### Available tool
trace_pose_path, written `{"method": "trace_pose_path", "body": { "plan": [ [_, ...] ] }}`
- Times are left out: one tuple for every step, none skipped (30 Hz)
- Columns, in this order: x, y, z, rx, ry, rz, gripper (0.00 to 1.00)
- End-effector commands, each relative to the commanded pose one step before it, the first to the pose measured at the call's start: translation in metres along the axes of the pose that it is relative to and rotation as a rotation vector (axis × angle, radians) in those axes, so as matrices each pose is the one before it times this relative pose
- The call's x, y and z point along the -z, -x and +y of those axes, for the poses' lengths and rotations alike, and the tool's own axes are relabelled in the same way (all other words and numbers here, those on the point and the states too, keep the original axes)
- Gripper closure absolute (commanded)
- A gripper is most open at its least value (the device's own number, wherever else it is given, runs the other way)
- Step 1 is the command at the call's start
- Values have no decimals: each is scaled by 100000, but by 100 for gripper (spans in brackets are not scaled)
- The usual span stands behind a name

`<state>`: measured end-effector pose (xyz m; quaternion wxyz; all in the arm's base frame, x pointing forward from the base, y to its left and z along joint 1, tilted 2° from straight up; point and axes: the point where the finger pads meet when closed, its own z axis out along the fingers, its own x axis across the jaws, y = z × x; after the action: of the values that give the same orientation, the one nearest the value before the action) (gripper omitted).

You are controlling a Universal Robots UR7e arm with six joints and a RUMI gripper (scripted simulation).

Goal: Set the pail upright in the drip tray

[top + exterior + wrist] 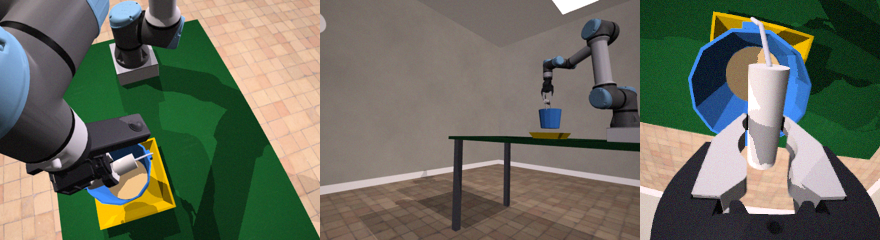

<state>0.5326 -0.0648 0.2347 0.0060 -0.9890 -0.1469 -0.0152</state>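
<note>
The blue pail hangs upright from its wire bail. My gripper is shut on the bail's white cylindrical grip. The yellow drip tray lies on the green table directly under the pail. In the exterior view the pail's base hangs a small gap above the tray's rim and does not touch it. The pail's tan floor shows through its open mouth, and the pail is empty.
The green table top stands on dark legs over a tiled floor. The arm's grey base block stands at the table's far end. The tray sits near the table's front left edge.
</note>
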Motion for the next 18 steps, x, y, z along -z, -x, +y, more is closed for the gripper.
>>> {"method": "trace_pose_path", "body": {
  "plan": [
    [-130, -28, 22, 4, 124, 163, 100],
    [-73, 0, 0, 0, 0, 0, 100],
    [-77, 0, 0, 0, 0, 0, 100],
    [-80, 0, 0, 0, 0, 0, 100],
    [-83, 0, 0, 0, 0, 0, 100],
    [-85, 0, 0, 0, 0, 0, 100],
    [-88, 0, 0, 0, 0, 0, 100],
    [-91, 0, 0, 0, 0, 0, 100],
    [-95, 0, 0, 0, 0, 0, 100],
    [-97, 0, 0, 0, 0, 0, 100],
    [-100, 0, 0, 0, 0, 0, 100],
    [-102, 0, 0, 0, 0, 0, 100],
    [-105, 0, 0, 0, 0, 0, 100],
    [-108, 0, 0, 0, 0, 0, 100],
    [-110, 0, 0, 0, 0, 0, 100],
    [-112, 0, 0, 0, 0, 0, 100],
    [0, 0, 0, 0, 0, 0, 100],
    [0, 0, 0, 0, 0, 0, 100]
  ]
}}
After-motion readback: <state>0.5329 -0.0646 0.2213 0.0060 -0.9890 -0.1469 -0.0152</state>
